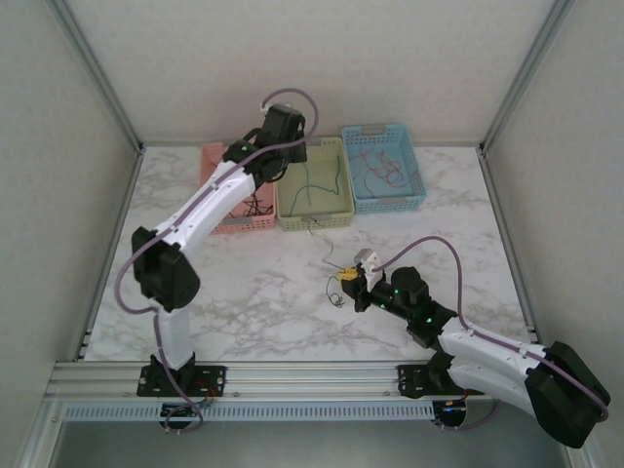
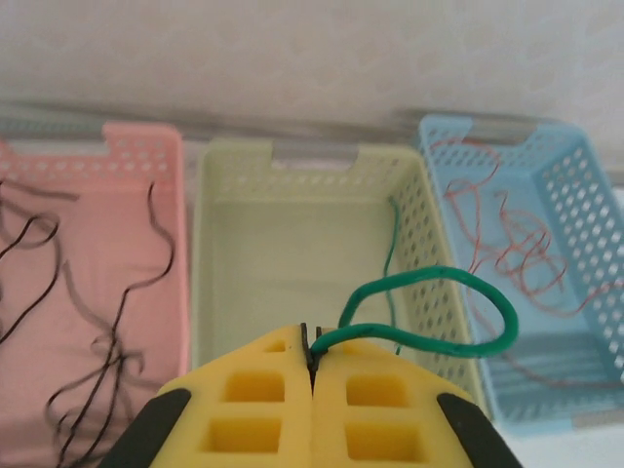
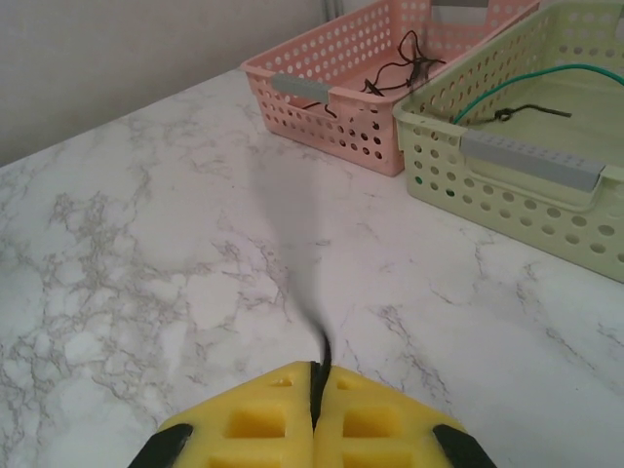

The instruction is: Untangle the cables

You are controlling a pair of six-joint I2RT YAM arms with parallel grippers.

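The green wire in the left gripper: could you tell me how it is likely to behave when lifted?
Probably floppy but slightly springy: the green wire holds an open loop beyond the left gripper, shut on it. Likely very light, being so thin. It seems to trail into the pale green basket and might snag on the perforated walls.

3 baskets (image 1: 314, 222) along far edge, left arm (image 1: 210, 207) above them, cables (image 1: 335, 292) mid-table, table (image 1: 234, 312) otherwise open

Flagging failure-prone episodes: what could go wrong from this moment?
The green wire pinched in the left tool loops toward the green basket's right wall; released now, it might fall toward the blue basket. The right tool grips its black wire only at the front edge, so it may slip.
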